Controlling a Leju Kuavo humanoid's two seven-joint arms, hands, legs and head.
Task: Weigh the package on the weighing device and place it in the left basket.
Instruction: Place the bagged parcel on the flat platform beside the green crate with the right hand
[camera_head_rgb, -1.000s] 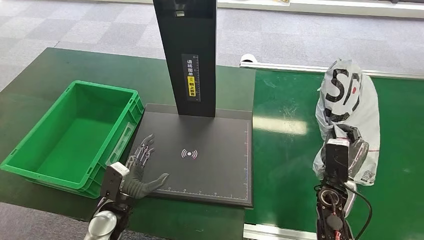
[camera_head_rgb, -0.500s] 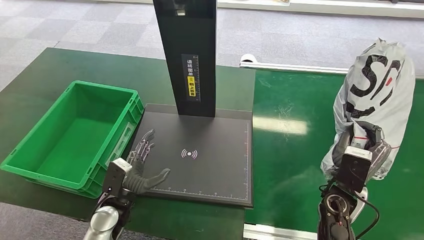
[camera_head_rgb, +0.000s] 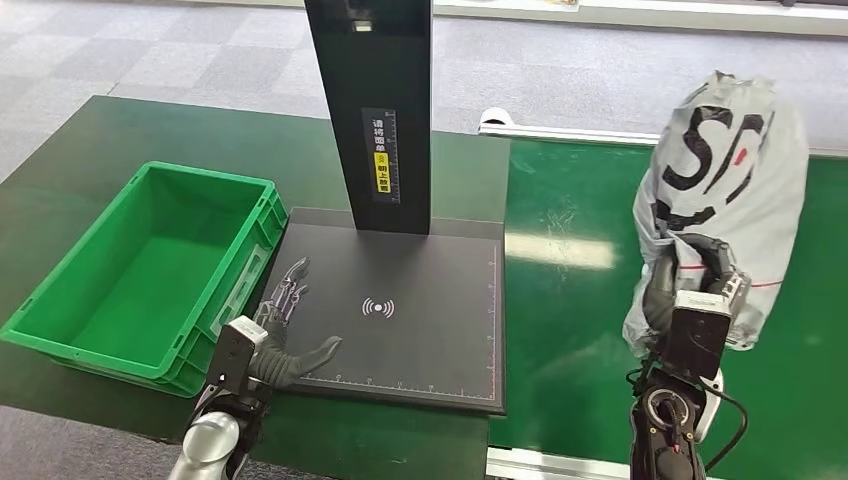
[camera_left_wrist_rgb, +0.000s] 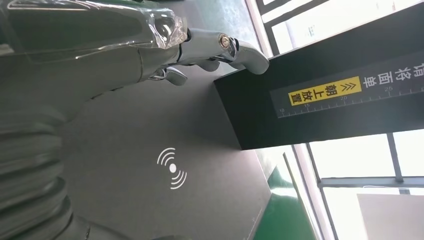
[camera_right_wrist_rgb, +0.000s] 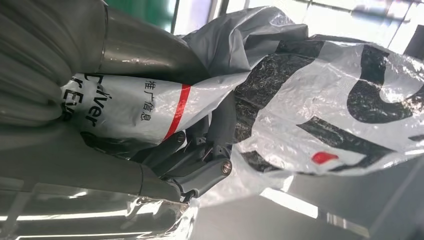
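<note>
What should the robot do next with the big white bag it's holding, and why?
Probably carry the package sideways to the black scale plate. The right hand grips it over the green belt, so it isn't weighed yet. The left hand rests open at the plate's edge beside the green basket.

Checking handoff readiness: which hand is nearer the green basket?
Left. The left hand rests open on the scale's edge right beside the green basket; the right hand grips the package far across the table.
</note>
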